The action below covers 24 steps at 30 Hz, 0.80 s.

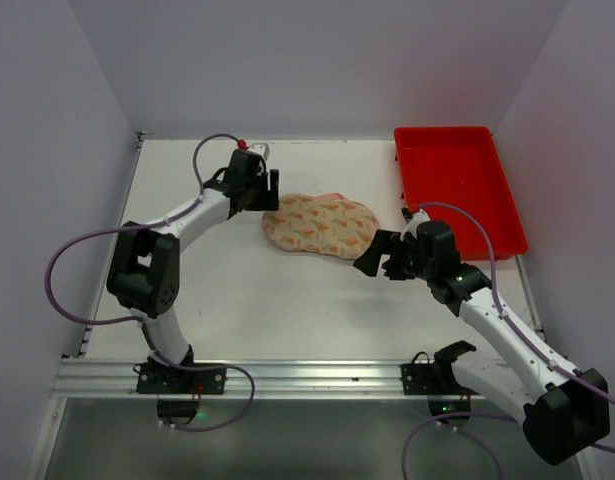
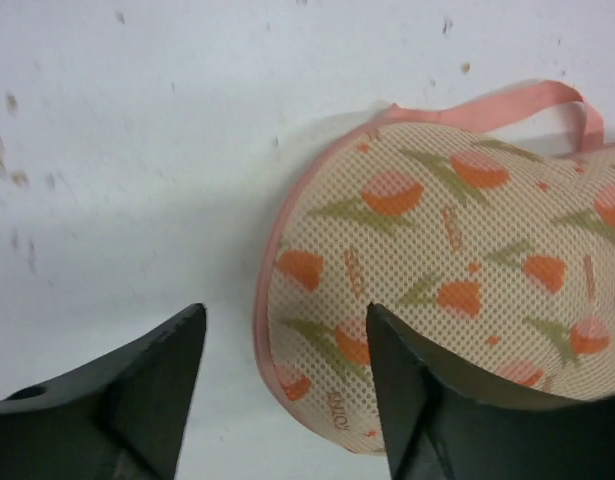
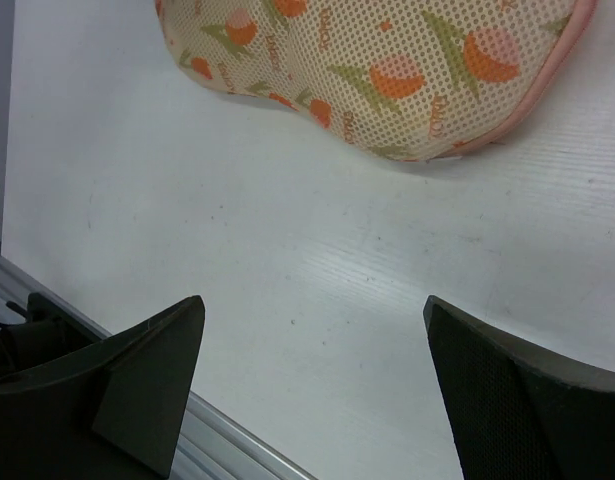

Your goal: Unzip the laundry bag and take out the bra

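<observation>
On the white table (image 1: pixel 287 310), about midway between my two arms, lies the soft beige mesh laundry bag (image 1: pixel 320 225) printed with orange-red and green tulips. It is an oval pouch with a pink zipper edging (image 2: pixel 261 290) running round its rim. It lies well clear of the red plastic tray (image 1: pixel 457 132) at the far right corner, and it looks zipped shut, puffed up by whatever is inside.

My left gripper (image 1: pixel 268 196) hangs at the bag's left end with its jaws spread moderately. In the left wrist view (image 2: pixel 282 315) one finger sits over the mesh and the other over bare table, and I cannot tell whether either touches. My right gripper (image 1: pixel 379 262) waits just off the near right end, jaws wide and empty, and the bag (image 3: pixel 407 70) is apart from them.

I judge the pouch light, limp and springy, so it will slide and crumple if I tug it with one arm. I plan to pin or pinch the fabric rim with one gripper and work the zipper with the other. The thin pink fabric loop (image 2: pixel 532 98) at the far edge looks like a fair anchor. I cannot find the zipper pull in any view, so I must locate it first.
</observation>
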Available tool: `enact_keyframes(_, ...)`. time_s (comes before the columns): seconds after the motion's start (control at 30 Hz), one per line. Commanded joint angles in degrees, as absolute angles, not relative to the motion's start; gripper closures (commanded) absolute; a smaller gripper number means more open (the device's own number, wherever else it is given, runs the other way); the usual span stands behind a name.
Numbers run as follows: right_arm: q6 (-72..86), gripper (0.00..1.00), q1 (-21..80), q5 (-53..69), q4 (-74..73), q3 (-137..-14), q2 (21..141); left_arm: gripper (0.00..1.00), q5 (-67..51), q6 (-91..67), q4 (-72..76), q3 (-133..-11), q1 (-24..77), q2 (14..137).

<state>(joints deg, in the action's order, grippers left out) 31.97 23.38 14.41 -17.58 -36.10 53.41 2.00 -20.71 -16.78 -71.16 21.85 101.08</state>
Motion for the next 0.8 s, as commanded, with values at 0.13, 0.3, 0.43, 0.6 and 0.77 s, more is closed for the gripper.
enact_keyframes(0.13, 29.62, 0.07, 23.73, 10.82, -18.02, -38.14, 51.15, 0.21, -0.52, -25.70, -22.77, -77.29, 20.21, 100.21)
enact_keyframes(0.3, 28.39, 0.07, 23.73, 9.93, -15.39, -42.78, 56.67, 0.19, -12.82, -41.90, -10.57, -57.52, 21.52, 88.54)
enact_keyframes(0.43, 27.60, 0.08, 23.73, 9.84, -13.10, -48.86, 67.64, 0.16, -11.52, -51.05, -1.94, -44.49, 26.36, 81.84)
enact_keyframes(0.6, 28.56, 0.09, 23.82, 8.61, -6.77, -53.34, 80.05, 0.16, -8.44, -55.63, 1.75, -36.41, 31.02, 76.92)
enact_keyframes(0.77, 30.40, 0.10, 26.18, 9.40, -2.47, -54.32, 90.95, 0.15, -8.88, -58.88, 5.71, -32.08, 31.03, 74.88)
